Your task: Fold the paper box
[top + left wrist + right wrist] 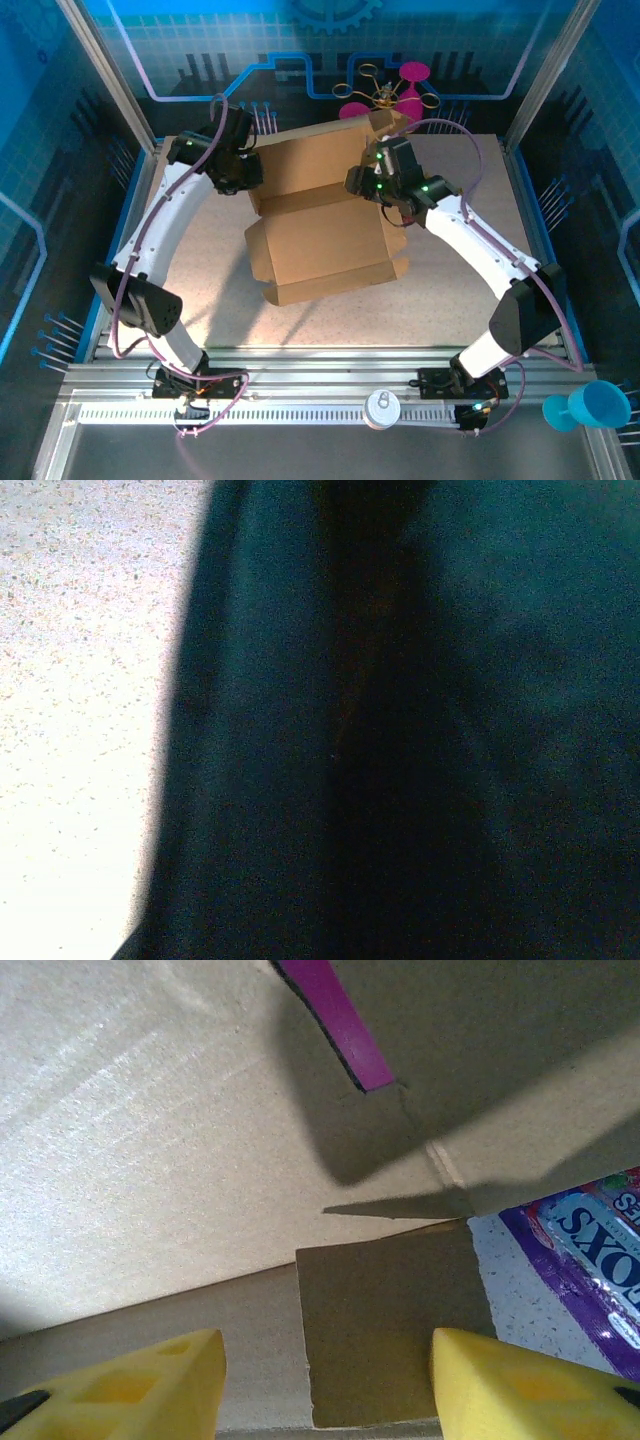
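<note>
The paper box (325,235) is plain brown cardboard, partly folded, lying in the middle of the table with its walls half raised. My left gripper (245,178) rests at its back-left edge. The left wrist view is almost all dark, so I cannot tell whether cardboard is pinched there. My right gripper (372,182) hangs over the box's back-right part. In the right wrist view the right gripper (328,1385) is open. Its yellow fingertips (150,1385) stand wide apart on either side of a small cardboard flap (385,1330), and neither fingertip clamps the flap.
A purple snack packet (585,1260) lies on the speckled table just right of the flap. Pink cups (410,78) stand at the back edge behind the box. A blue cup (590,405) sits off the table at the near right. The table's near part (200,300) is bare.
</note>
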You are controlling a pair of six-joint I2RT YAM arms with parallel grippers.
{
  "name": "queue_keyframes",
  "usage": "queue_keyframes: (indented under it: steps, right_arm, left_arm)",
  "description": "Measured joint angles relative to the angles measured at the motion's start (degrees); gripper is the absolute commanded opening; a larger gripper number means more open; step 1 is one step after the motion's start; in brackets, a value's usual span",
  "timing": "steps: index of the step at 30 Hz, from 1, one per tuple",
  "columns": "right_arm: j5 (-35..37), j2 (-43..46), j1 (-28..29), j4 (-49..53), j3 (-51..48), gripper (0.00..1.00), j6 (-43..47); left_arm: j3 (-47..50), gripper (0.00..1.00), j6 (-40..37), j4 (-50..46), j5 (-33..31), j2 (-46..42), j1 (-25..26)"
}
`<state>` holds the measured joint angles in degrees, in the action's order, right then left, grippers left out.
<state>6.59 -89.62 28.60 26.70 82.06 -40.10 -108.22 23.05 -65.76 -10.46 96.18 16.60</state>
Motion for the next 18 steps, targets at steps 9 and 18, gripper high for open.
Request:
queue_keyframes:
  steps: [9,18]
  right_arm:
    - [-1.3,1.8,0.0,0.7,1.7,0.62,2.6]
    - [-6.9,18.1,-9.9,-5.3,0.2,0.57,6.8]
  left_arm:
    - [-0.1,0.0,0.0,0.0,1.6,0.4,-1.6]
    - [-1.6,0.0,-0.3,0.0,4.2,1.0,-3.7]
